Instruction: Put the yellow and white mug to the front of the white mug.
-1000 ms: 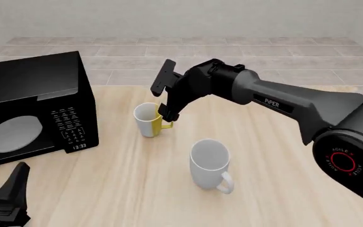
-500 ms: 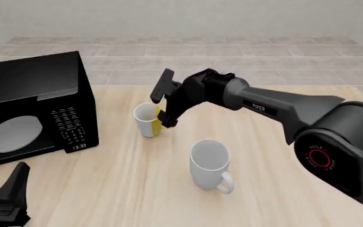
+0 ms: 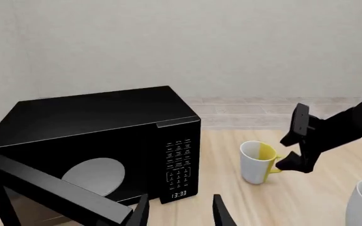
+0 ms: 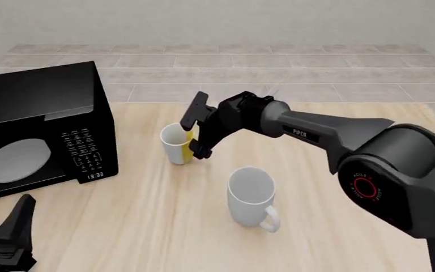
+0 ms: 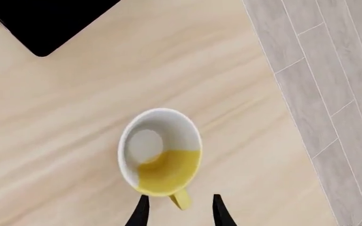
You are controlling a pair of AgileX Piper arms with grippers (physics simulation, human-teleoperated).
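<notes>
Reaching forward, right claw (image 4: 195,134) parted astride yellow and white mug (image 4: 176,143) handle

Setting: light wooden table (image 4: 127,226) with pale streaked grain fills the lower two thirds of the front view. Beyond its far edge, a floor (image 4: 293,73) of large grey-beige tiles with thin darker grout lines runs across the upper third. Plain off-white wall (image 4: 217,20) along the top of the frame, meeting the floor at a low skirting line. Black microwave (image 4: 36,127) at left centre, door swung open toward the lower left, clock reading 13:33. Lighting even and diffuse; shadows soft.
</notes>
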